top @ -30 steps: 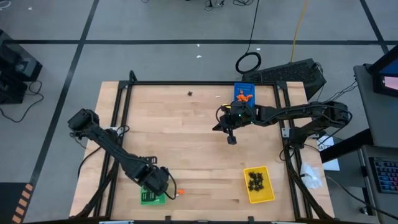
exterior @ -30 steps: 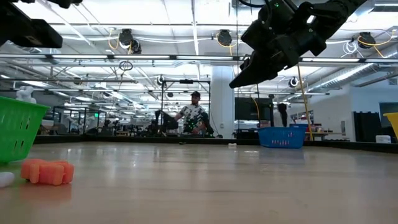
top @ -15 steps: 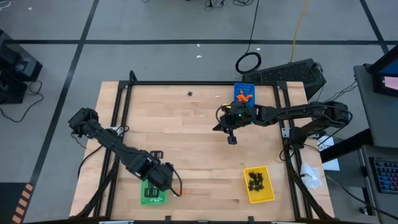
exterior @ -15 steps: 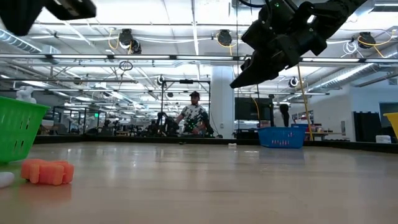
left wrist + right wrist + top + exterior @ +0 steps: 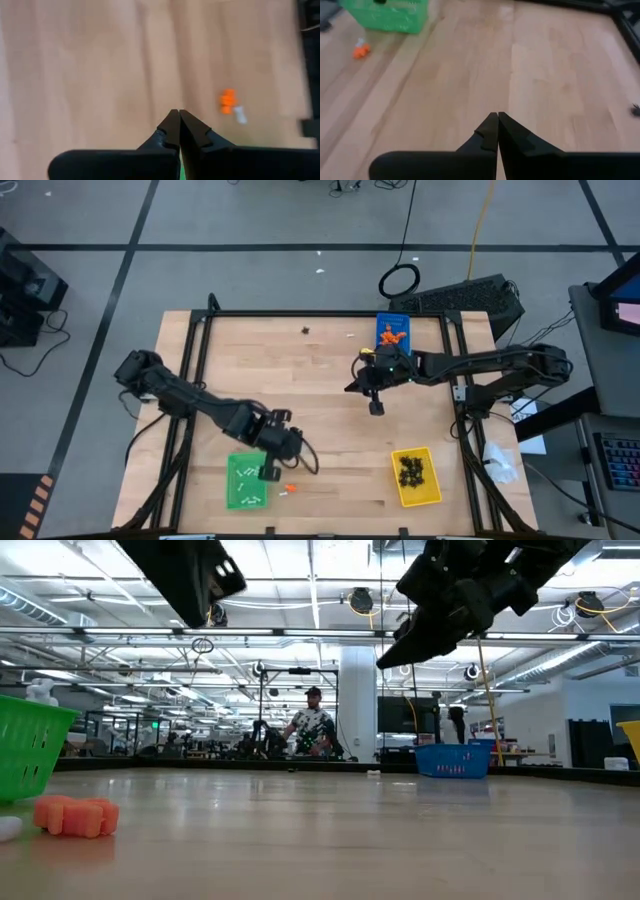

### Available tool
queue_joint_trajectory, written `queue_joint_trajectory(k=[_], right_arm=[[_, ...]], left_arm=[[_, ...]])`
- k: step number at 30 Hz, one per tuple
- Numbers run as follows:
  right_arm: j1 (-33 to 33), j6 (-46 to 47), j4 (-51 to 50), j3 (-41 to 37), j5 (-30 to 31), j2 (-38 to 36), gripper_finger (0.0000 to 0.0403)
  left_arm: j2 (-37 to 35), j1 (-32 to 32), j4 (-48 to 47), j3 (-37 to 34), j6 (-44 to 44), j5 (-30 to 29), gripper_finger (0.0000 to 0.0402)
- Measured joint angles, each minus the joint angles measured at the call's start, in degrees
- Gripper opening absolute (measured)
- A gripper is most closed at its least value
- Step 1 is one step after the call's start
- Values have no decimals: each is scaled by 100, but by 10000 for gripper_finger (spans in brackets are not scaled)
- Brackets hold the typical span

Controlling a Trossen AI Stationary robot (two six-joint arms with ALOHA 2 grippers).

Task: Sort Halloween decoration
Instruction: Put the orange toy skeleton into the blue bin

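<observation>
1. orange lump (image 5: 289, 488) and white stick (image 5: 282, 493) are lying on the counter (image 5: 320, 430) beside the green tray (image 5: 245, 482).
2. left end effector (image 5: 268, 471), fingers together and empty, is hovering just beside them, nearer.
3. right end effector (image 5: 376, 407), fingers together, is waiting mid-counter.

overhead downward, tabletop level, two wrist-mounted

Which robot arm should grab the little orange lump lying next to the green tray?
Probably the left. Its shut pincer hangs right beside the small orange lump near the green rectangular tray, while the right pincer, also shut, is far across the wooden table.
</observation>
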Motion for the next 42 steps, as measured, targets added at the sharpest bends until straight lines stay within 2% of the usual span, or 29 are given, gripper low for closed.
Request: queue_joint_trajectory(k=[7,13,17,20,23,31,37,42], right_arm=[[191,-16,-172,-5,160,-226,0],[335,-1,-164,-1,476,-314,0],[443,25,-338,-2,651,-360,0],[495,84,-436,-2,760,-360,0],[516,80,-442,-2,760,-359,0],[515,-8,-352,-2,759,-359,0],[514,-10,-187,-2,756,-359,0],[516,-3,-108,-2,751,-359,0]], left_arm=[[7,403,128,-386,878,146,0],[7,1268,510,-508,1067,157,0],[7,1653,515,-508,1380,567,0],[7,1392,507,-508,1795,870,0],[32,944,507,-508,1954,924,0],[631,-221,700,-510,1184,930,0],[1023,-519,1584,-508,862,944,0],[1209,-533,1621,-508,770,1055,7]])
